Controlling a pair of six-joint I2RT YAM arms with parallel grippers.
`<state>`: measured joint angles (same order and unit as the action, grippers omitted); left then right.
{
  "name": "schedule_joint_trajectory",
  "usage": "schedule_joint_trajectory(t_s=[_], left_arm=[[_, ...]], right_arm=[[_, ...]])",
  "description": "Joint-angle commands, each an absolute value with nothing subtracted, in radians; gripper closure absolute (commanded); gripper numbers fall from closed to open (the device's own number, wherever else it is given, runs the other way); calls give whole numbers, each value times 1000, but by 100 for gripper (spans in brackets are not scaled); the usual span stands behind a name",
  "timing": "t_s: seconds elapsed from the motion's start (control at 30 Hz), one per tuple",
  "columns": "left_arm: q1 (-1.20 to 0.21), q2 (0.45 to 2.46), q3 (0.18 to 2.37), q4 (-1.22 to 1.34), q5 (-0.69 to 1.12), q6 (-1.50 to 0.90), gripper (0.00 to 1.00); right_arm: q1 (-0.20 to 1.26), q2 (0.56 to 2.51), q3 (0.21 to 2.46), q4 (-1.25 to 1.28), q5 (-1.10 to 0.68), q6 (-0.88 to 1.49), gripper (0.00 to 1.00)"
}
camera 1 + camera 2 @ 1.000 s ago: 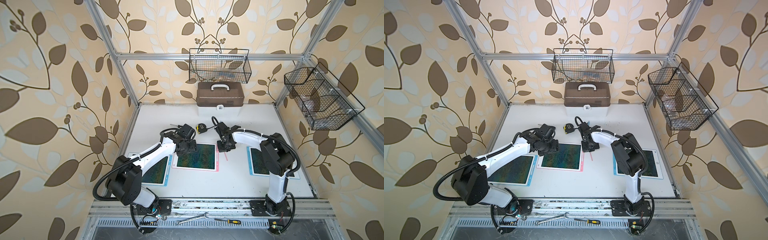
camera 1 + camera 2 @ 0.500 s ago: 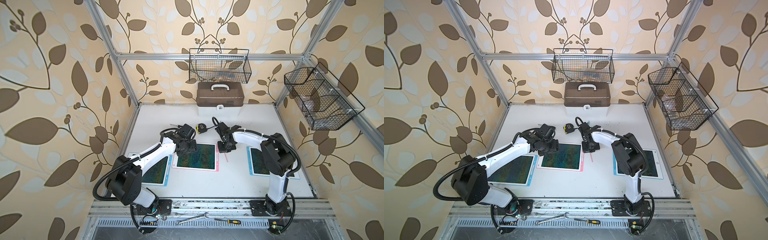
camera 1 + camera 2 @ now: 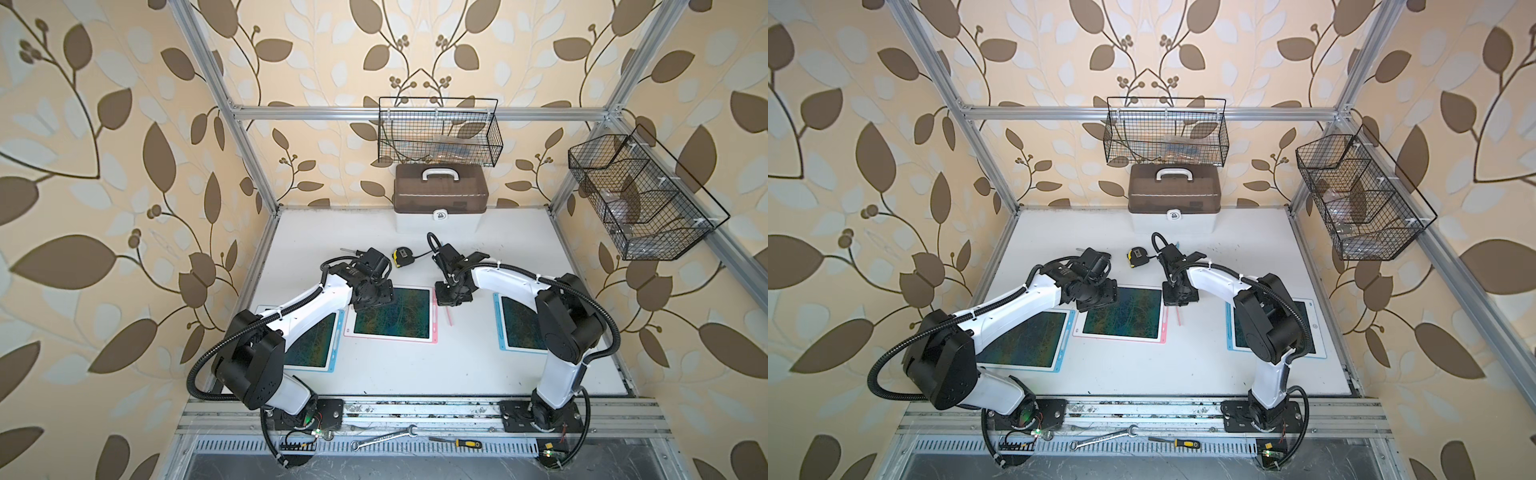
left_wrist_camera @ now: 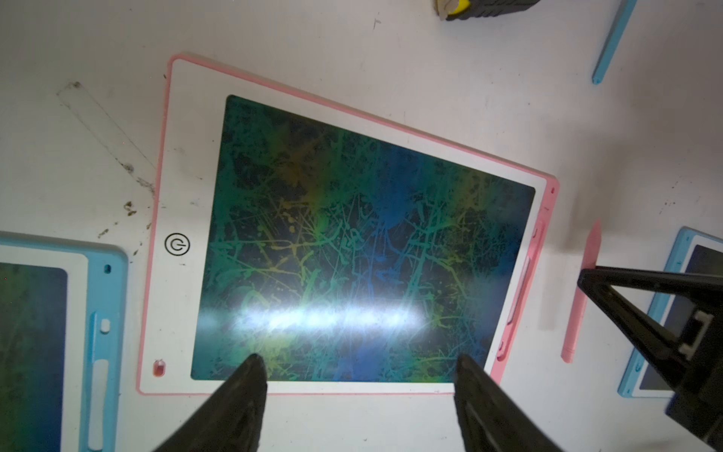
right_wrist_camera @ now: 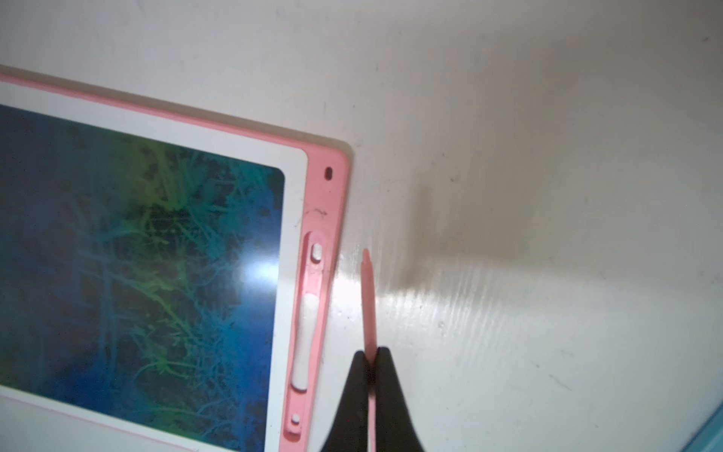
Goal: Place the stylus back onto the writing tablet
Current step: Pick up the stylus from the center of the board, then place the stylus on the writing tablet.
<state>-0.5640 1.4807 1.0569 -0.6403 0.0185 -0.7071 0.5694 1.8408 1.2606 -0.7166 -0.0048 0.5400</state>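
Right gripper (image 5: 369, 362): clamped on pink stylus (image 5: 367, 297), low over table (image 5: 508, 156).
Left gripper (image 4: 358, 366): jaws wide apart, empty, above pink tablet (image 4: 164, 156).
Stylus: just right of tablet's right edge, alongside its slot (image 5: 311, 313), apart from it.
Others: 2 blue tablets (image 3: 316, 345), left and right.

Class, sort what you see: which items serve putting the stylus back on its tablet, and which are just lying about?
In the job:
pink stylus
pink writing tablet
right end effector, gripping the stylus

Lying about:
blue tablets
blue stylus
tape measure
toolbox
wrench
screwdriver
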Motion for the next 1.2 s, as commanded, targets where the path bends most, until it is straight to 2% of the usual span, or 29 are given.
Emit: schedule_joint_trajectory(t_s=[0.0, 0.3, 1.17], left_arm=[[-572, 1485, 1079, -641, 14, -687, 24], [-571, 1478, 1074, -644, 17, -687, 24], [-573, 1450, 1046, -646, 12, -699, 24]], right_arm=[[577, 1812, 1207, -664, -82, 603, 100], [583, 1810, 1140, -556, -180, 670, 100], [580, 1815, 1123, -481, -186, 732, 100]])
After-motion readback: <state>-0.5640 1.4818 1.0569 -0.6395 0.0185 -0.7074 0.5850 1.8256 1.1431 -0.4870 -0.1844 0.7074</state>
